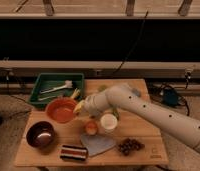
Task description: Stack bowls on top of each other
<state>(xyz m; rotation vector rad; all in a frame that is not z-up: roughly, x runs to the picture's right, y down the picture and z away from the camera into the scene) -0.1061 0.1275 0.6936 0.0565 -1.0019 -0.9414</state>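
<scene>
**Gripper clamped on the orange bowl above the table**

Gripper (79,107) sat at the end of a smooth white arm (158,116) that reached in from the right, its rounded shell dotted with small dark holes. The fingers were shut on the right rim of the orange bowl (61,109), a round, matte-looking bowl with a darker inside, held over the left part of the table (143,150) just in front of the tray (48,81).

The maroon bowl (40,134) rested on the table's front left, below and to the left of the orange one and apart from it. It was round, of similar size, with a glossy inside that caught a pale highlight.

Light wood with a plain flat top made up the table. The green tray at the back left was rectangular with raised walls and held pale utensils (57,89). Near the table's middle stood a small white cup (108,122), with a small orange object (91,128) just beside it on the left. Toward the front edge lay a striped rectangular block (74,152), a flat grey piece (97,144) with an angular outline, and a knobbly dark cluster (130,146) that looked like grapes.
</scene>
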